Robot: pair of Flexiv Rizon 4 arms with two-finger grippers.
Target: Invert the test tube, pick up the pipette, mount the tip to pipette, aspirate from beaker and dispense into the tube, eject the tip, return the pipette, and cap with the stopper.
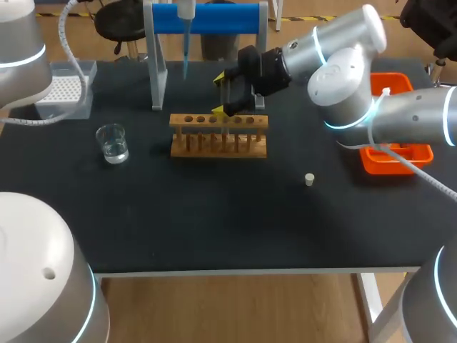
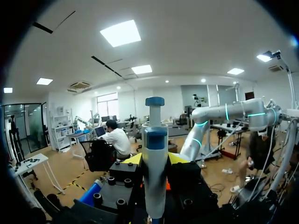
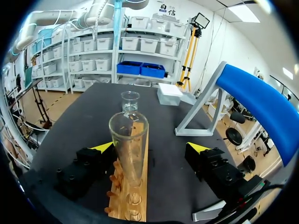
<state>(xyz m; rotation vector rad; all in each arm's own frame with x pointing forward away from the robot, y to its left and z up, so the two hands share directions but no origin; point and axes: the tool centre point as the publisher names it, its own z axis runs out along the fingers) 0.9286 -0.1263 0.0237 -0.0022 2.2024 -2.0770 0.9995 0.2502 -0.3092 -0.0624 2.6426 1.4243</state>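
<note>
Head view shows a tip box (image 1: 64, 89) far left, with a beaker (image 1: 112, 143) nearer. Right of these the pipette (image 1: 186, 39) is held upright, high above the table. In the left wrist view it rises just before the left gripper (image 2: 155, 161), which grips it. The rack (image 1: 218, 136) stands mid-table. The right gripper (image 1: 225, 94) hovers over it, spread wide around the tube (image 3: 128, 144), which stands mouth-up in the rack with a clear gap on one side. A stopper (image 1: 309, 179) lies right and nearer, and a tray (image 1: 396, 158) sits far right.
</note>
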